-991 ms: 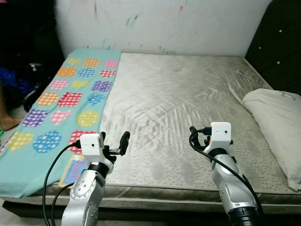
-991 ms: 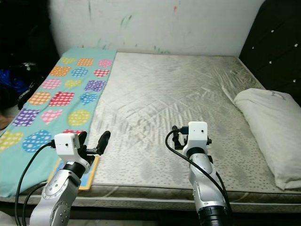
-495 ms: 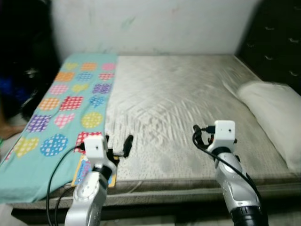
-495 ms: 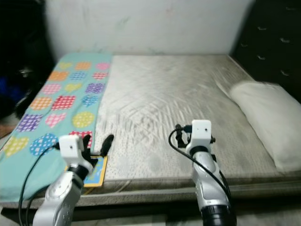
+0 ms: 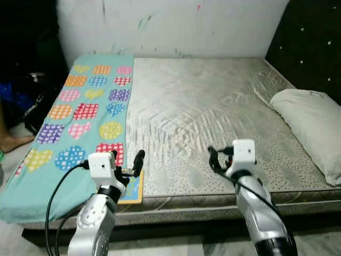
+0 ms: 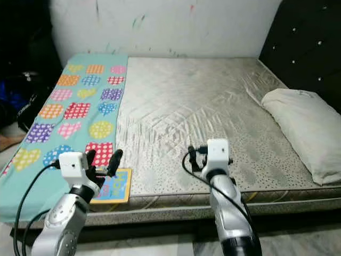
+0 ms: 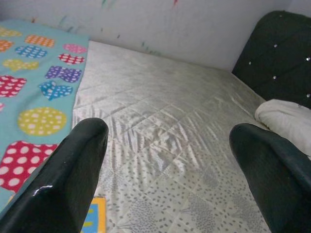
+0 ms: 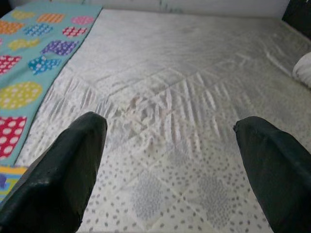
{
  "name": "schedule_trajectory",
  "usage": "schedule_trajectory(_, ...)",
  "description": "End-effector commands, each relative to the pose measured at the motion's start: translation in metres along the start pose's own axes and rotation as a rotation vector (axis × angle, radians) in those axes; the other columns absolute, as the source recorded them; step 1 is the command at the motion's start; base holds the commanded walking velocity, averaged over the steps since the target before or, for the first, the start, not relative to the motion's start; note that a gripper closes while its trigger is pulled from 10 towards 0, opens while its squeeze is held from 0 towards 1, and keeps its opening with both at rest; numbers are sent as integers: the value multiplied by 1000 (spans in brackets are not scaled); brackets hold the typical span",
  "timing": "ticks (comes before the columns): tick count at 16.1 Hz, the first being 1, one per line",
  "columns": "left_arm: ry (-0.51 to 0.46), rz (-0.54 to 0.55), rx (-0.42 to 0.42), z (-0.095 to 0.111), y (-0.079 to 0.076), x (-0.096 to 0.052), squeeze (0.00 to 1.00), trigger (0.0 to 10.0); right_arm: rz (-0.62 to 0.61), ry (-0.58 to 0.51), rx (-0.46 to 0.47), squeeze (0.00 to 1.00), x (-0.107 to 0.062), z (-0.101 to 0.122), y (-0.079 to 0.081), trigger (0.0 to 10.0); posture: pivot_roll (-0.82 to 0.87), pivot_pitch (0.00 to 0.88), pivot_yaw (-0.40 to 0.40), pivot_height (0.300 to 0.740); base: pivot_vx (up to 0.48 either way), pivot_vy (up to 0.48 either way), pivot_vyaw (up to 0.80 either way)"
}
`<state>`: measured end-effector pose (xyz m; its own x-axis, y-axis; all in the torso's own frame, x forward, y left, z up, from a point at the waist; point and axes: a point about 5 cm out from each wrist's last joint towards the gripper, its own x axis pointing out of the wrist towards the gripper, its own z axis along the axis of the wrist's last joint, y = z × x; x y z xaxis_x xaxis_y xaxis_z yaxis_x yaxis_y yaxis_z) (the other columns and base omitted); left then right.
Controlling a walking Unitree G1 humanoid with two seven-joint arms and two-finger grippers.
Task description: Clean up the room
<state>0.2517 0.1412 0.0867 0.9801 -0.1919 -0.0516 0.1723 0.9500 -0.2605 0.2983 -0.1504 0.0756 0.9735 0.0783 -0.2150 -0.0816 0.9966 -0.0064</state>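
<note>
A wide bed with a bare grey mattress [image 5: 202,106] stands in front of me. A teal blanket [image 5: 80,112] printed with coloured hearts and dots covers its left strip. A small picture book [image 6: 116,186] with a yellow border lies flat at the mattress's front left corner, beside the blanket's edge. My left gripper [image 5: 128,161] hovers well above that book, open and holding nothing. My right gripper [image 8: 170,165] is held over the front middle of the mattress, also open and holding nothing. A white pillow [image 5: 311,125] lies at the right side.
A black padded headboard [image 5: 309,48] runs along the right side, and a marked white wall [image 5: 176,26] stands behind the bed. Dark bags [image 5: 26,101] and a person's bare foot [image 5: 10,143] are on the floor at the left. Pale floor [image 5: 176,248] shows below the bed's front edge.
The whole view has pulled back from the bed, so more of its front edge and the floor now shows. Both arms keep the same raised pose with their fingers open.
</note>
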Motion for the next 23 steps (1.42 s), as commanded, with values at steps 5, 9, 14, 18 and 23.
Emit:
schedule_trajectory(5,-3,-7,12,1,-1,2,0,10000,55,-15,-17,0,-1,4,8,10000,-93,0,-21,740,0,0,0)
schedule_trajectory(9,-1,-16,12,1,-2,1,0,10000,53,-14,-7,0,-3,3,9,10000,-92,0,-17,740,268,0,0)
schedule_trajectory(14,-7,-7,22,3,1,-2,0,10000,87,-79,31,0,-10,11,5,10000,-89,0,-17,740,354,0,0)
schedule_trajectory(18,-4,27,33,4,10,-10,0,10000,84,-31,-31,0,-24,-4,-11,10000,-81,0,-16,740,385,0,0)
schedule_trajectory(23,20,39,81,0,15,-10,0,10000,93,19,-60,0,-32,-16,-20,10000,-80,0,-17,740,133,0,0)
